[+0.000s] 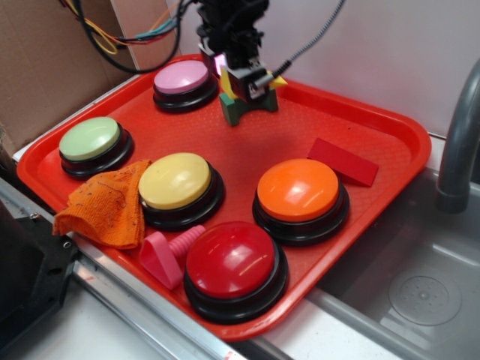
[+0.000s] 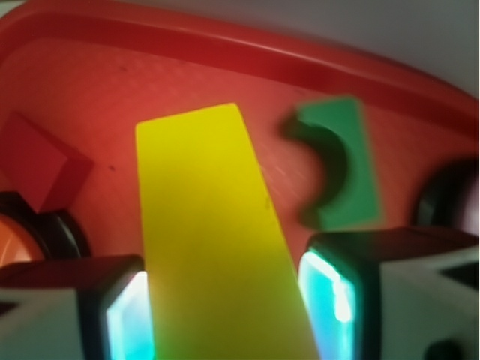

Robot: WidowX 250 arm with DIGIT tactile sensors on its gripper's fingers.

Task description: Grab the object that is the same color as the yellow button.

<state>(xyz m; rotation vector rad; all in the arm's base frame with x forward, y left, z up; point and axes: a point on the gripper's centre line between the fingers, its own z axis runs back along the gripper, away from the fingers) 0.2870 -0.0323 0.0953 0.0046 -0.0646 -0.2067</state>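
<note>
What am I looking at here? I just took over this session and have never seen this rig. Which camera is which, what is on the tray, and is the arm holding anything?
The wide picture is an outside camera looking down at a red tray beside a sink. The dark machine at the top is a robot arm, ending in a two-finger gripper. The close, blurry picture comes from a camera on the arm's wrist, looking out between the fingers.

On the tray sit five dome buttons: the yellow button, plus pink, light green, orange and red ones. There are also an orange cloth, a pink toy part, a red wedge block and a green arch block.

The gripper is closed on the yellow wedge block, the button's color match, just above the green arch.
</note>
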